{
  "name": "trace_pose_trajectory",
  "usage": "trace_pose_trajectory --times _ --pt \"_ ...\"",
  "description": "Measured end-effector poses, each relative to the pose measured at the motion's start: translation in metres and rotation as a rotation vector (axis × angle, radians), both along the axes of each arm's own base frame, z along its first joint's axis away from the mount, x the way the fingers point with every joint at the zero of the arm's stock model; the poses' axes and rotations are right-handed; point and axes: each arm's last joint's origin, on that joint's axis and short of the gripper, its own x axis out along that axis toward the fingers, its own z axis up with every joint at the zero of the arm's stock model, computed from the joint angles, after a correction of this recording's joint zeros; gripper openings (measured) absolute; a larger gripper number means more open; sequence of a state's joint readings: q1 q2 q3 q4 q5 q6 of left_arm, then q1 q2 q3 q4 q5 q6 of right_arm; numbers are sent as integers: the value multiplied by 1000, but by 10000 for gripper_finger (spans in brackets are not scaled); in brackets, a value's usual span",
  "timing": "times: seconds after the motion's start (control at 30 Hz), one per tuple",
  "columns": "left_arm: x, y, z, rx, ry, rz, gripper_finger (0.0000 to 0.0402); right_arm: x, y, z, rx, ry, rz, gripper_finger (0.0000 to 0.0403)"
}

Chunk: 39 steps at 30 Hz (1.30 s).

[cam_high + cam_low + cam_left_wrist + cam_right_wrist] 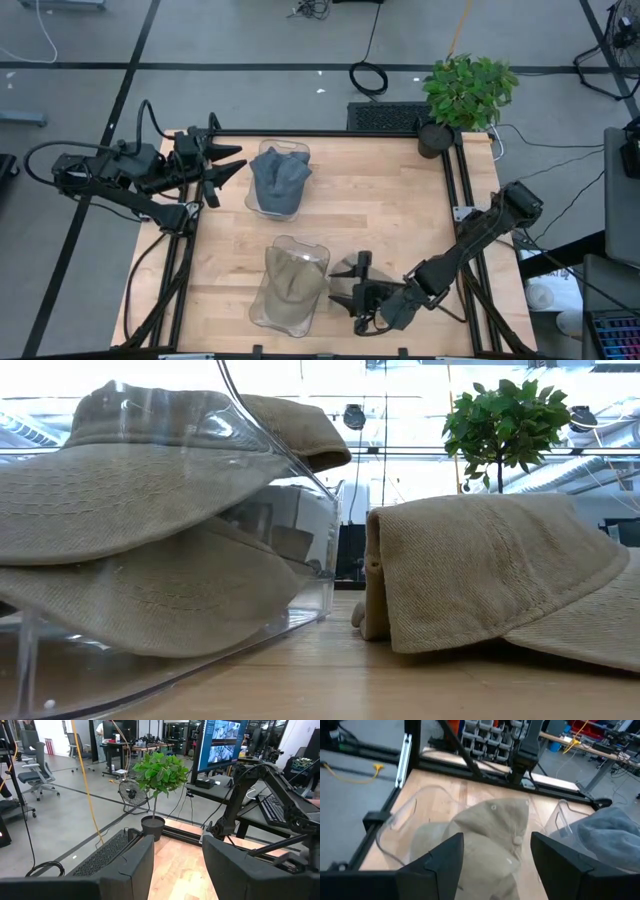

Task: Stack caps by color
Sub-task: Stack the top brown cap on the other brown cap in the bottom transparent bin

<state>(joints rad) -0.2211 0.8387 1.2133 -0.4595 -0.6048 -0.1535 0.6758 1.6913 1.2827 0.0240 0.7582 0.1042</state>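
Slate-blue caps [278, 178] are piled in a clear bin at the table's far left and also show in the right wrist view [615, 830]. Tan caps [292, 280] [150, 510] fill a second clear bin near the near edge. One loose tan cap [347, 268] [490, 575] [495, 832] lies folded on the wood just right of that bin, resting on its brim and crown. My right gripper [346, 282] [497, 865] is open, well above this cap. My left gripper [240, 160] [177, 865] is open and waits left of the blue bin.
Both clear bins have walls: the tan one [300, 470] stands close to the left of the loose cap, and the blue one [262, 210] stands farther off. A potted plant [468, 92] [157, 775] stands at the far right corner. Bare wood [390, 200] lies at the table's middle and right.
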Motion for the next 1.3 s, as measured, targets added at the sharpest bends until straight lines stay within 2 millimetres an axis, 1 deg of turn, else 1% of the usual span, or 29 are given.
trace_pose_trajectory --times 0.13,0.2,0.43,0.63,0.9,1.0,1.1,1.3 --pt "0 0 0 0 0 0 175 -6 -4 6 8 13 -8 216" --pt "0 0 0 0 0 0 175 -8 -6 7 14 28 -16 215" --pt "0 0 0 0 0 0 175 -14 -12 -10 28 59 -35 214" --pt "0 0 0 0 0 -1 175 -16 -13 -18 48 56 -41 213" --pt "0 0 0 0 0 -1 175 -19 -12 -16 54 53 -35 212" --pt "0 0 0 0 0 0 175 -20 -14 -11 57 41 -33 212" --pt "0 0 0 0 0 0 175 -25 -18 2 78 13 -28 212" --pt "0 0 0 0 0 0 175 -42 -23 26 84 -21 1 212"
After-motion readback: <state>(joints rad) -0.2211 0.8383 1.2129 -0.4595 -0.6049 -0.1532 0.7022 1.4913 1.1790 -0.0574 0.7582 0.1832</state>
